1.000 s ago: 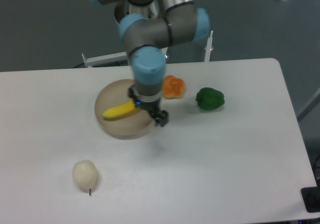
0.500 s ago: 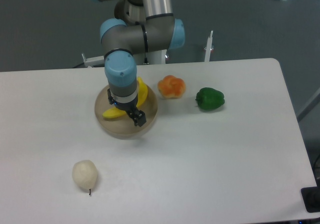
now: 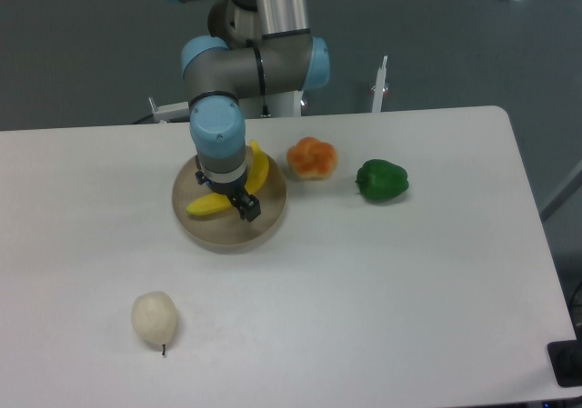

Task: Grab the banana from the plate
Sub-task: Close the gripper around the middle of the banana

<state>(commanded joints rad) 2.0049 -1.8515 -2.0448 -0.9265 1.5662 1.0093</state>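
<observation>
Fixed camera, single view: your end effector [image 3: 241, 204] sits over the middle of the plate [image 3: 271, 228], wrist pointing down, and it hides the banana's mid-section. The banana [image 3: 208, 205] lies on the plate, one yellow end poking out left of the tool, the other curving up behind the wrist on the right. You can see one dark finger [image 3: 249, 210] at the lower right, but the gap between fingers is blocked by the wrist, so I cannot tell how wide it is or whether it has any grip on the fruit. My read: you're at the approach/grasp stage, nothing lifted yet. To do it well, straddle the banana across its width near the middle of the curve, not near a tip, so it doesn't pivot when you raise it. Go down until the fingers nearly meet the plate, close gently since the skin is smooth, then lift straight up. Watch that the plate doesn't drag along. The orange fruit [image 3: 312, 157] is just beside the plate rim; the green pepper [image 3: 382, 180] and pale pear [image 3: 154, 317] lie well apart on the white surface [image 3: 391, 290].
</observation>
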